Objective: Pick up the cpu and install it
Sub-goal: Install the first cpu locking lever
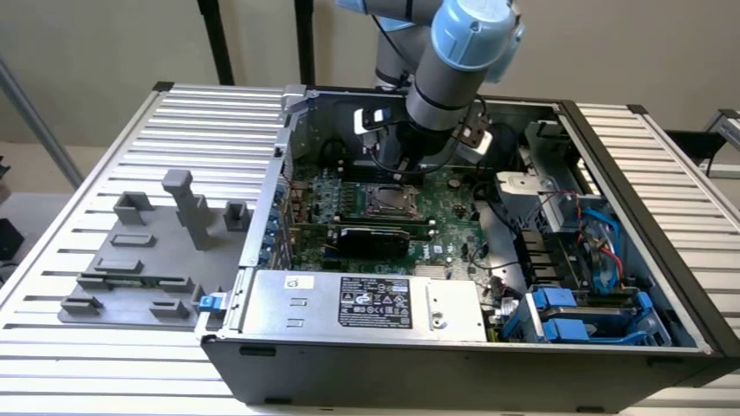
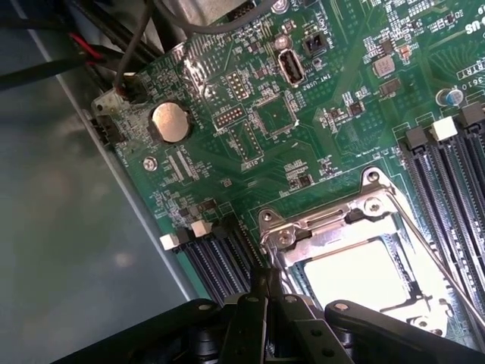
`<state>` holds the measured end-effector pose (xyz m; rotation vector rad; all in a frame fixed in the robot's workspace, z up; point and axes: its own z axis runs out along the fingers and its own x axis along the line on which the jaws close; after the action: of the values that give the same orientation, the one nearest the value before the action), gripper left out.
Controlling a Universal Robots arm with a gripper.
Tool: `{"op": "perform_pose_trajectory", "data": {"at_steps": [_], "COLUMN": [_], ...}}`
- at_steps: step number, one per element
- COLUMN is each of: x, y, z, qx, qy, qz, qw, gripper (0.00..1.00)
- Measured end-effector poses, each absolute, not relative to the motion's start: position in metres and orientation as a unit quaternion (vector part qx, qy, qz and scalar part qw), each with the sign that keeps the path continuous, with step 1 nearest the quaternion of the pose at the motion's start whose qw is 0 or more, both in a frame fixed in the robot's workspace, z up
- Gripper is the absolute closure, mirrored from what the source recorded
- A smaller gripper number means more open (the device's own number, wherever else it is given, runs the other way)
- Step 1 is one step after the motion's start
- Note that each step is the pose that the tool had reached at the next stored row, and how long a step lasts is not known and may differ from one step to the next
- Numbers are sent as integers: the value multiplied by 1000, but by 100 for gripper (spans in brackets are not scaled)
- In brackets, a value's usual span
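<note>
Your gripper point(image 2: 267, 292) hangs with its fingers pressed together, holding nothing, just over the edge of the socket frame point(image 2: 318, 224) on the green motherboard point(image 2: 227, 136), because the cpu point(image 2: 362, 277) already lies seated inside it.

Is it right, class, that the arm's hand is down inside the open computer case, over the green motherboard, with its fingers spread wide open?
Not quite. The hand is over the motherboard inside the computer case, but the wrist view shows its fingers shut, not spread.
</note>
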<state>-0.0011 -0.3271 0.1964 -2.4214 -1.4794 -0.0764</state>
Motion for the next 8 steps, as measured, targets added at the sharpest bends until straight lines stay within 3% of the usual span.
{"op": "perform_pose_trajectory", "data": {"at_steps": [8], "x": [-1], "y": [-329], "z": [196], "qx": [-842], "qy": [-515], "qz": [-31], "qw": [157], "gripper": [89]}}
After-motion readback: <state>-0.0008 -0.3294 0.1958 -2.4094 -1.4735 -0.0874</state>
